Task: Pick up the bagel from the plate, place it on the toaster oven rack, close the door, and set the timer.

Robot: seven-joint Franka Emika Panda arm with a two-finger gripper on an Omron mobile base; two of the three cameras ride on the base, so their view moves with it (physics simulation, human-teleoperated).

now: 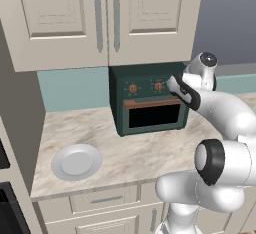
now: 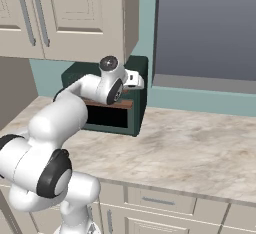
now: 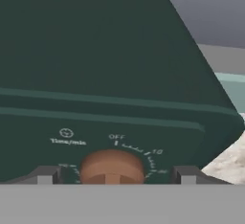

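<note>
Our fingers [image 3: 112, 175] stand apart on both sides of the copper timer knob [image 3: 112, 169], and we cannot tell if they touch it. In the left base view the door [image 1: 154, 114] is shut and upright, its handle [image 1: 150, 103] running level along the top edge. The plate [image 1: 76, 161] lies bare on the table [image 1: 135, 153], left of the oven [image 1: 145, 75]. The hand view shows "OFF" above the knob.

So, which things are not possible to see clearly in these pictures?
- The bagel: the plate lies bare in the left base view; the dark glass of the closed door hides whatever is inside the toaster oven.
- The timer knob: its lower half is cut off at the bottom of the hand view.
- The gripper: fingertips flank the knob; contact is unclear.
</note>
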